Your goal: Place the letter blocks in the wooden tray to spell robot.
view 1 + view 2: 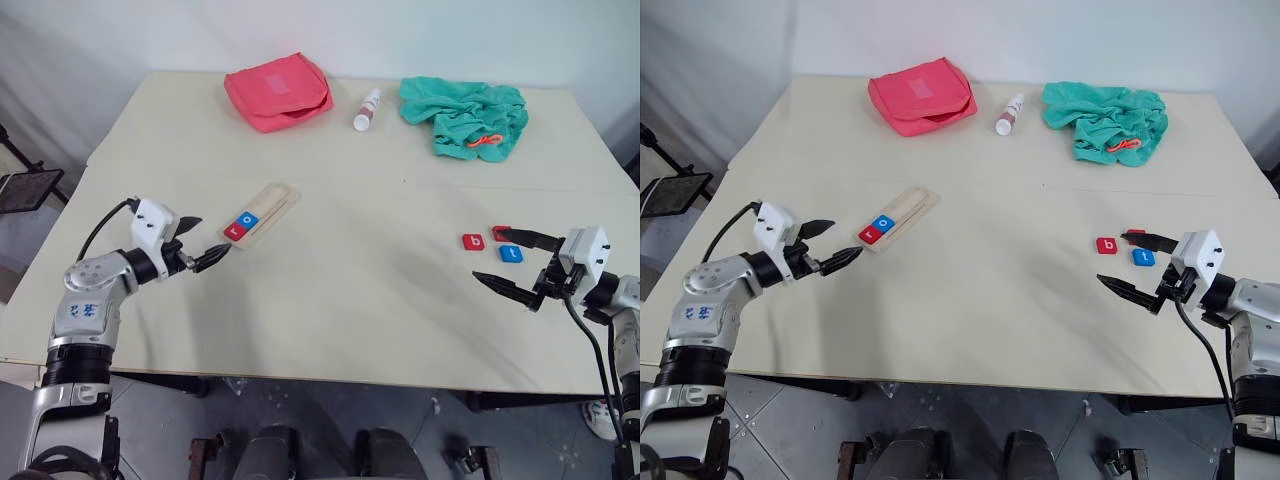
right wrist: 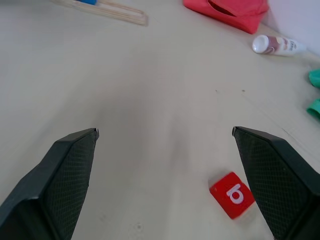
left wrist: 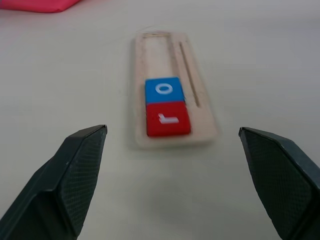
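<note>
The wooden tray (image 1: 270, 208) lies slanted on the left half of the table. A red r block (image 1: 235, 230) and a blue o block (image 1: 248, 219) sit side by side at its near end. My left gripper (image 1: 203, 243) hovers open just short of that end, with nothing between its fingers. The left wrist view shows the same r block (image 3: 167, 119) and o block (image 3: 162, 90) in the tray (image 3: 165, 50). On the right lie a red b block (image 1: 473, 241), a blue t block (image 1: 511, 254) and a red block (image 1: 501, 232) partly hidden by a finger. My right gripper (image 1: 493, 256) stands open and empty beside them.
A red pouch (image 1: 278, 90), a small white bottle (image 1: 367, 109) and a crumpled teal cloth (image 1: 465, 115) with an orange item (image 1: 483, 141) on it lie along the far side of the table. Bare tabletop stretches between the tray and the loose blocks.
</note>
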You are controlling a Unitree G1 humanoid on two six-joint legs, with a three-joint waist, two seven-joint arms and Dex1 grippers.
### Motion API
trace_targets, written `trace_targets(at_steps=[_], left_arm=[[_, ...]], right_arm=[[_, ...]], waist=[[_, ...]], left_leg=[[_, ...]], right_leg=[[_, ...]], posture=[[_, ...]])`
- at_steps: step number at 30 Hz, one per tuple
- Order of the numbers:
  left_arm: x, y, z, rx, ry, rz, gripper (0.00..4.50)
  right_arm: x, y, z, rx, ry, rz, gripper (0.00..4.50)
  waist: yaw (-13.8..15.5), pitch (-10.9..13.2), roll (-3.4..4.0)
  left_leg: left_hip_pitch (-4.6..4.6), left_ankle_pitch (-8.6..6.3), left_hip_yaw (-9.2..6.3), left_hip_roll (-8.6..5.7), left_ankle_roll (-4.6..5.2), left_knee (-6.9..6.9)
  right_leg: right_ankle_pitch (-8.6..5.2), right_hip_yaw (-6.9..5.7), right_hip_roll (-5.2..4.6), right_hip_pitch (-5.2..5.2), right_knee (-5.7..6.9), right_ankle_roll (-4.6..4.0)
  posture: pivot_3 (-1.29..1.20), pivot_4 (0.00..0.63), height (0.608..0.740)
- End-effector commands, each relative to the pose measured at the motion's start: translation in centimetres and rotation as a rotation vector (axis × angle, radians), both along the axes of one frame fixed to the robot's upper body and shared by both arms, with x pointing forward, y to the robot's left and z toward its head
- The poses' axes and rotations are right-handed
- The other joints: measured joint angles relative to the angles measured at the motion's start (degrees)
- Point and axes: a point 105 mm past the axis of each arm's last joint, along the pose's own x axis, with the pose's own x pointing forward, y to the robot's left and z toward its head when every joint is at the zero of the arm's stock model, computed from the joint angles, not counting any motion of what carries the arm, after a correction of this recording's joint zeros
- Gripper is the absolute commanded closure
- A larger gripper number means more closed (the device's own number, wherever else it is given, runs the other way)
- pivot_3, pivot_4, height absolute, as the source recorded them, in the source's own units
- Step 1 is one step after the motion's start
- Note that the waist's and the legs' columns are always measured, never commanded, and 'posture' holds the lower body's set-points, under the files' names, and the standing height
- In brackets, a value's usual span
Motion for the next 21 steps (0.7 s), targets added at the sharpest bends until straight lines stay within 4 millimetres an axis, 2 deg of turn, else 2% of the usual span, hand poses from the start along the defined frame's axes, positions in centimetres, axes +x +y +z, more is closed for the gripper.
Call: trace_targets(at_steps=[1,9,21], left_arm=[[0.8,-0.6,-0.2,0.053,0.036,0.018,0.00],[2.4,-1.8,-0.7,0.110,0.128,0.076,0.00],[3.3,-3.5,-2.8,0.159,0.224,0.054,0.00]], right_arm=[[-0.1,0.5,0.7,0.007,-0.035,0.016,0.01],[-0.5,0.6,0.2,0.016,-0.026,0.011,0.01],[-0.3,0.7,0.0,0.016,-0.022,0.003,0.01]], waist=[[-0.02,0.00,-0.01],[0.06,0.02,-0.03],[0.53,0.02,-0.04]], left_leg=[[0.00,0.00,0.00,0.00,0.00,-0.01],[-0.05,0.00,-0.01,-0.01,0.00,0.04],[-0.05,0.00,-0.04,-0.05,0.01,0.11]], right_leg=[[0.00,-0.01,0.00,-0.01,0.00,0.00],[0.00,-0.03,0.02,-0.01,0.01,0.00],[0.00,-0.05,-0.01,0.00,0.05,0.00]], posture=[[0.00,0.150,0.740],[0.00,0.150,0.740],[0.00,0.150,0.740]])
